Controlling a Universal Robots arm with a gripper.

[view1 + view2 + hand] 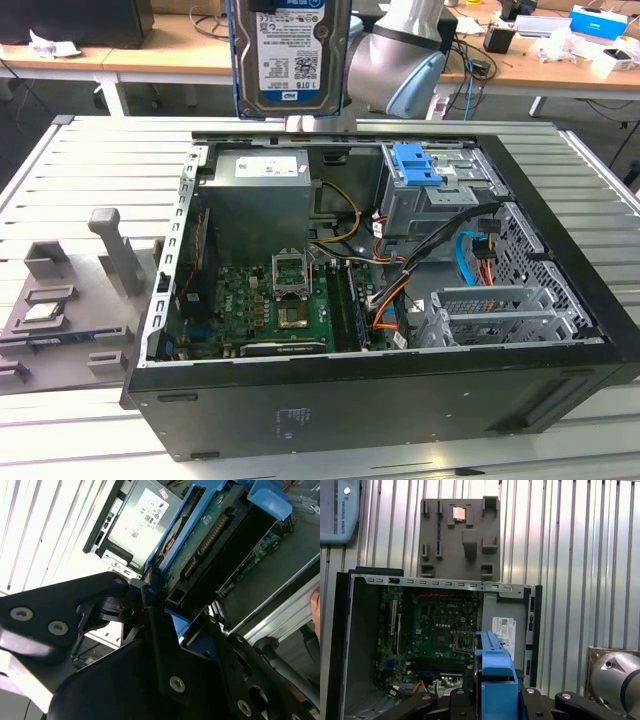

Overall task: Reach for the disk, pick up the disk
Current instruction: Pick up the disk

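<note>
The disk (290, 55) is clenched by the fingers (152, 615) and held high above the case (350, 400); pick-up is judged done, with a steady grip needed.

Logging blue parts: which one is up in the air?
The disk, the labelled silver drive with blue rails, held by the claw above the case; the plain blue clip sits inside the case.

I record, exterior view: blue-and-white barcode label (292, 45) on silver rectangular metal disk (290, 100), upper centre; white sticker (268, 166) on grey metal box (250, 215), centre.
</note>
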